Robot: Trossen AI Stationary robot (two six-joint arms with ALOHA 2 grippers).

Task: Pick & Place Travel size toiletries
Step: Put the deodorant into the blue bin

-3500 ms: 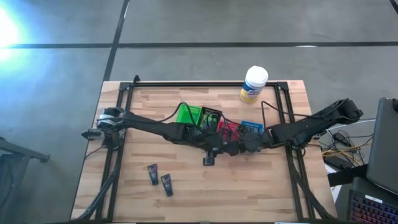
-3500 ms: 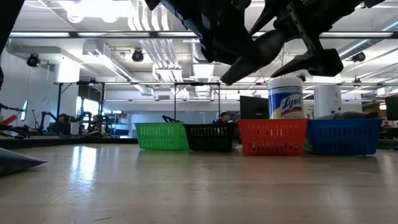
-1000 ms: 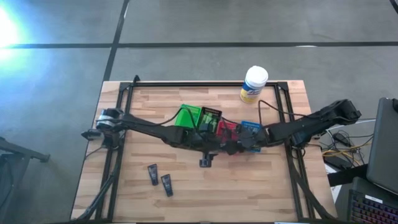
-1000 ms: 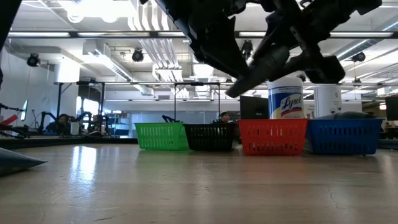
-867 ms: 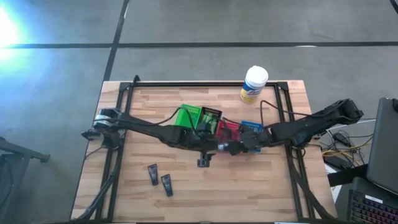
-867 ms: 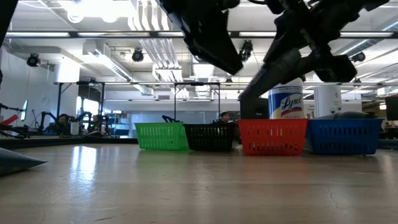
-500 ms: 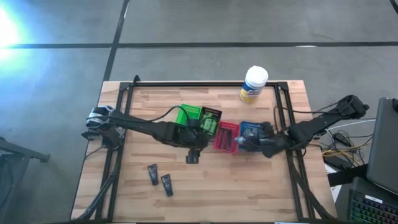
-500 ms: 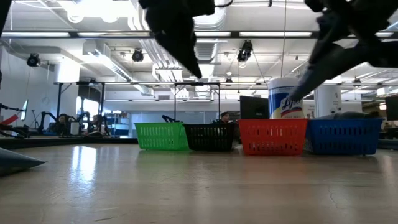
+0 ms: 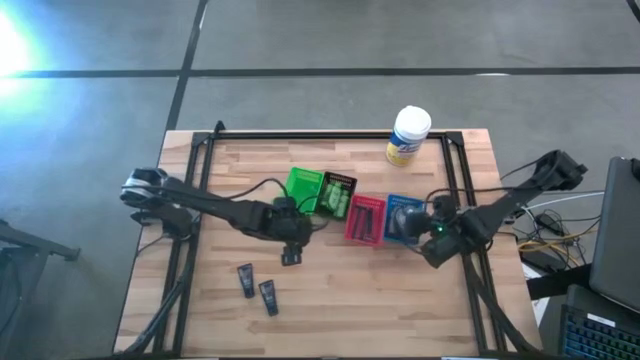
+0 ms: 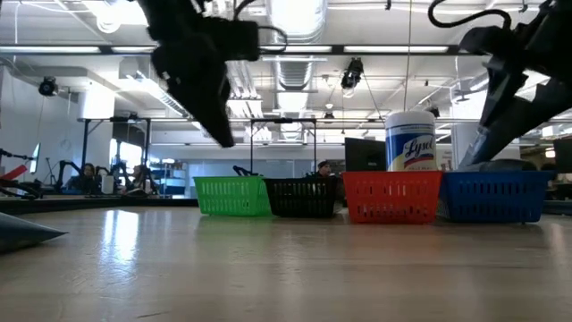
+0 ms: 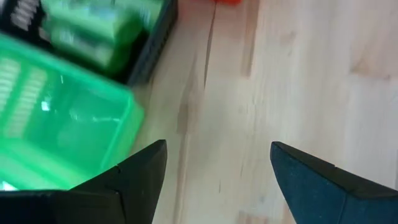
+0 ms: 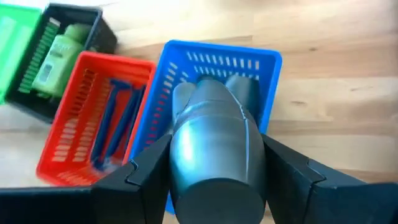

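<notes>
Wooden bench (image 9: 330,290), four bins in row. Your right claw (image 12: 214,180) clamps grey tube (image 12: 214,155) above blue bin (image 12: 214,62). Left claw (image 11: 214,180) apart, empty, beside green bin (image 11: 56,143). Two dark tubes (image 9: 256,287) lie near front edge.

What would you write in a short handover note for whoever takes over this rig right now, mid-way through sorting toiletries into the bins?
Left claw: open and empty, above bare table beside the green bin.
Right claw: shut on a grey tube, over the blue bin.
Done: green bottles lie in the black bin; blue sticks lie in the red bin.
Left: probably drop the grey tube into the blue bin, then fetch the two dark tubes lying on the table on the left arm's side.
</notes>
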